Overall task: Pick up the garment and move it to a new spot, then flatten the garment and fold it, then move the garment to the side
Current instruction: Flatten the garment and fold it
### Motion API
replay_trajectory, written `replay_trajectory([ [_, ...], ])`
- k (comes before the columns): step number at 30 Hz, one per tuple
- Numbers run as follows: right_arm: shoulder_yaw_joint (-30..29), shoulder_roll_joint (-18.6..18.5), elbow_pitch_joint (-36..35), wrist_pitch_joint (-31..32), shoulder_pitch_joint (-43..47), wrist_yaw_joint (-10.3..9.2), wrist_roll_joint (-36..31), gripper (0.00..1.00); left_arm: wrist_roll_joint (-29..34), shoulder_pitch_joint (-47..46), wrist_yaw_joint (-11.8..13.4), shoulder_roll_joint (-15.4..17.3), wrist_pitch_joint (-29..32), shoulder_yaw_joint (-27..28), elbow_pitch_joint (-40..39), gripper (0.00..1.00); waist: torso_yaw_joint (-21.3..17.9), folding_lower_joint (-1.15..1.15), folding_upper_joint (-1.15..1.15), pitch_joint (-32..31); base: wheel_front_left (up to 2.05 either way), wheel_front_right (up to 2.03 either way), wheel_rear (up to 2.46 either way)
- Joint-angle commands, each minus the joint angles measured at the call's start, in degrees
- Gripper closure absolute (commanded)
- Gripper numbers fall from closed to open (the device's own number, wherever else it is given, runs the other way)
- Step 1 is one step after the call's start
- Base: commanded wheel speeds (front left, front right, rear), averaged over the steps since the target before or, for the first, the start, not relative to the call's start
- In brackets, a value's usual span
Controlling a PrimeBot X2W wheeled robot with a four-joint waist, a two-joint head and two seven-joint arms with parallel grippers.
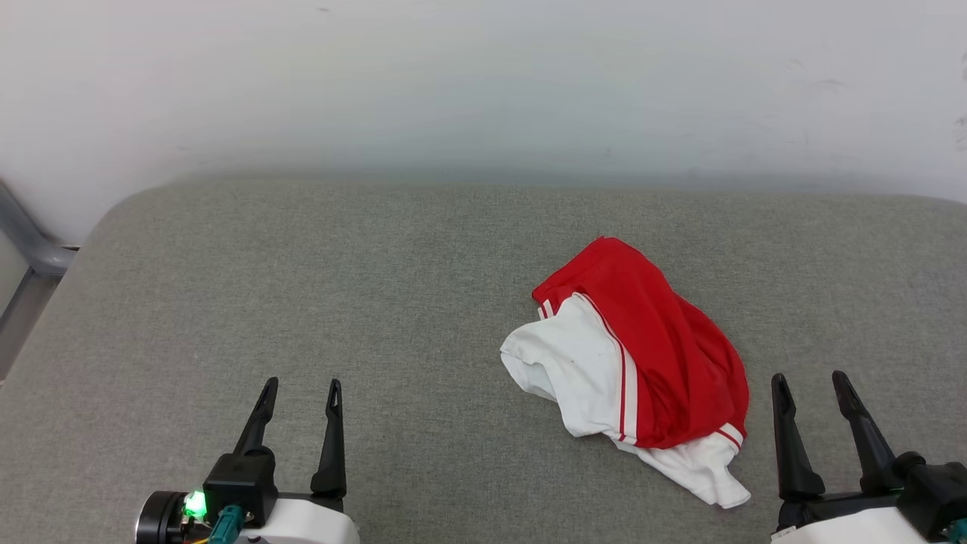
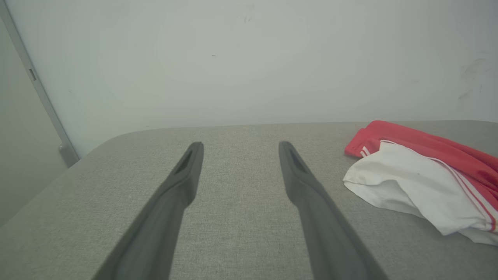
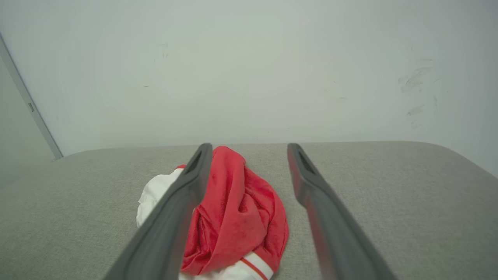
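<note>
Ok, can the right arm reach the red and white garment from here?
Probably yes. The right gripper is open and empty, the garment lies crumpled just left of it on the grey surface, and nothing stands between them.

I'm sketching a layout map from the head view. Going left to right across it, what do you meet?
grey metal bar at the left edge → left claw, open → crumpled red-and-white garment → right claw, open.
</note>
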Motion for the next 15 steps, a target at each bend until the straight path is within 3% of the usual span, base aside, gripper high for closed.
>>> replay_trajectory([
  [1,0.16,0.11,0.16,-0.12,0.29,-0.04,0.32,0.0,0.46,0.62,-0.37,-0.25,-0.15,0.47,0.13,0.0,-0.04,0.0,0.0,-0.02,0.0,0.0,0.0],
  [8,0.42,0.11,0.29,-0.12,-0.2,-0.04,-0.02,0.0,1.49,-0.76,-1.65,-0.64,-0.15,1.09,0.12,0.0,-0.27,0.0,0.0,0.15,0.0,0.0,0.0],
  [15,0.63,0.11,-0.23,-0.12,-1.12,-0.04,-0.63,0.0,2.54,-8.36,-5.58,0.71,-0.15,-0.57,-0.27,0.0,-0.03,0.0,0.0,1.01,0.0,0.0,0.0],
])
